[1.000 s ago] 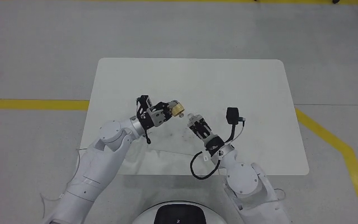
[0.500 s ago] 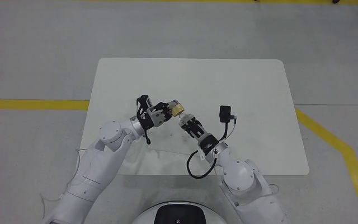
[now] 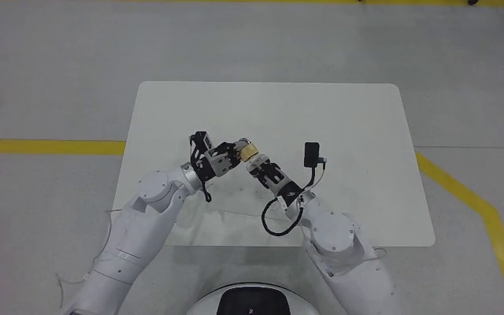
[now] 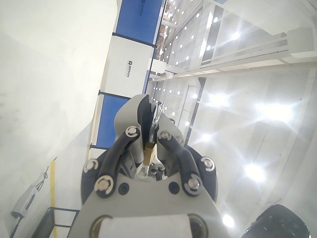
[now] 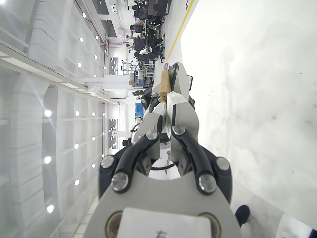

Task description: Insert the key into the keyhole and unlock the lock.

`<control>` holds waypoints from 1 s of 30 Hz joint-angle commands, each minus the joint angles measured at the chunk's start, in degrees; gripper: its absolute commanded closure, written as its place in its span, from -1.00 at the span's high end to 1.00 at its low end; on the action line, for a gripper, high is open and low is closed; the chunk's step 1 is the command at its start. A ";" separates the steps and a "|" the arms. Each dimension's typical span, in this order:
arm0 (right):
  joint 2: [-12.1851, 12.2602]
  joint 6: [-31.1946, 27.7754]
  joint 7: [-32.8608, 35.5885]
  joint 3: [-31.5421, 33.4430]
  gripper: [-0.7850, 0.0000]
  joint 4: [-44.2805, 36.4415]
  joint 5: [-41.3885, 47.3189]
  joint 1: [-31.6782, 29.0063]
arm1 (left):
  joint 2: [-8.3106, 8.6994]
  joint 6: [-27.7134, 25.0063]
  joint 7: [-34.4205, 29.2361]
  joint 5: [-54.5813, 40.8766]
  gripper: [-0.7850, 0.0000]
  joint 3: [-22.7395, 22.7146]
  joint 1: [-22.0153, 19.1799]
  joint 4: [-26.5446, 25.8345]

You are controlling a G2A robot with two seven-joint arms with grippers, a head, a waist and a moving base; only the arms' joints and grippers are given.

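A brass padlock [image 3: 248,150] is held above the middle of the white table, with my left gripper [image 3: 241,151] shut on it. In the left wrist view its brass body [image 4: 148,153] sits deep between the fingers [image 4: 132,115], and a silver part pokes out at the tips. My right gripper [image 3: 260,166] is just beside the lock, fingertips almost against it. In the right wrist view the right gripper [image 5: 167,99] is shut on a thin silver key [image 5: 168,118], mostly hidden. The padlock [image 5: 163,85] lies directly beyond its tips.
Both arms hover over the near half of the white table [image 3: 354,118]. Its front edge [image 3: 236,245] runs close under the forearms. A yellow floor line [image 3: 59,146] passes on either side of the table.
My right gripper has moved left across the table toward the padlock and now sits right by it. The left gripper with the lock has stayed almost still.
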 commanded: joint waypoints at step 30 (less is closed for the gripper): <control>-0.06 19.06 18.85 11.38 -1.00 12.13 43.87 9.99 | -0.05 -21.39 -2.60 5.52 -1.00 -2.41 3.36 -0.68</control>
